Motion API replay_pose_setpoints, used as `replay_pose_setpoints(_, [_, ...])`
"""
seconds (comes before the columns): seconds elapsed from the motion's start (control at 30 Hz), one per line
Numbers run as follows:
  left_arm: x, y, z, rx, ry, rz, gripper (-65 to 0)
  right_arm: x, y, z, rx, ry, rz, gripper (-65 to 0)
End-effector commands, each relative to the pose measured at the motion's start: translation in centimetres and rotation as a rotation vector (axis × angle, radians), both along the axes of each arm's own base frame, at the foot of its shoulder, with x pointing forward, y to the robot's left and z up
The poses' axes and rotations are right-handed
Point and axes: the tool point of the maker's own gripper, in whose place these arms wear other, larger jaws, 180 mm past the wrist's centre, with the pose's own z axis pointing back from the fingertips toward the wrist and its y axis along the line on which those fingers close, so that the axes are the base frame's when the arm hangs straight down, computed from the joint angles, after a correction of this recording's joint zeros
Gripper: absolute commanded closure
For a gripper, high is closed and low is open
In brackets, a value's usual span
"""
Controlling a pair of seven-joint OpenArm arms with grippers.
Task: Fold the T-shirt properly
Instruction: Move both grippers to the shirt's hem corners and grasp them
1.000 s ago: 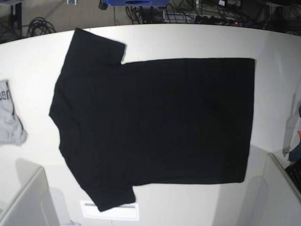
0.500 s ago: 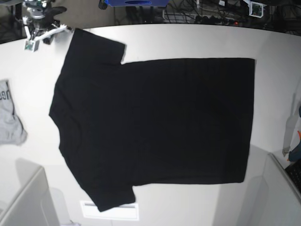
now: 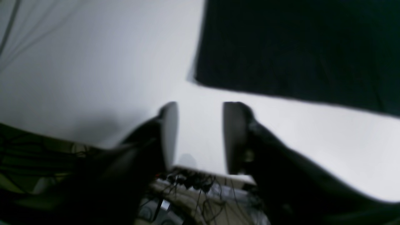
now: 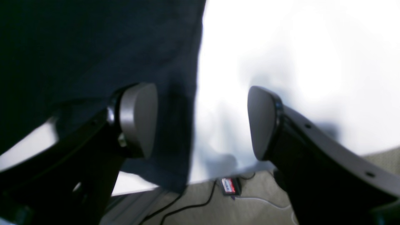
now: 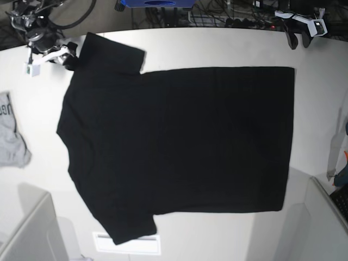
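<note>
A black T-shirt (image 5: 179,141) lies spread flat and plain side up across the middle of a white table (image 5: 217,46), collar toward the base view's left, hem toward its right, both short sleeves laid out at the far and near left corners. The right gripper (image 4: 200,122) hangs over the far sleeve's edge, its jaws standing wide apart with one pad over the dark cloth and the other over bare tabletop, nothing between them. The left gripper (image 3: 200,134) is poised above the table's far edge just beyond the shirt's hem corner, jaws parted and empty, apart from the fabric. A small grey garment (image 5: 11,133) with dark lettering rests at the table's left edge, well clear of the shirt.
</note>
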Motion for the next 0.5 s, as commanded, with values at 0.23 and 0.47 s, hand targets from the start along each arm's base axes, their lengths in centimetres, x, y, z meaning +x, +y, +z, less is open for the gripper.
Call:
replay_pose_setpoints(0.23, [0.5, -0.1, -1.6, -0.125, -0.036, 0.012, -27.5, -1.8, 0.9, -2.4, 0.020, 0.054, 0.102, -41.1])
replay_pose_setpoints(0.47, [1.5, 1.6, -2.3, -0.288, -0.101, 0.139, -27.5, -2.6, 5.8, -3.6, 0.083, 0.085, 0.274, -41.0])
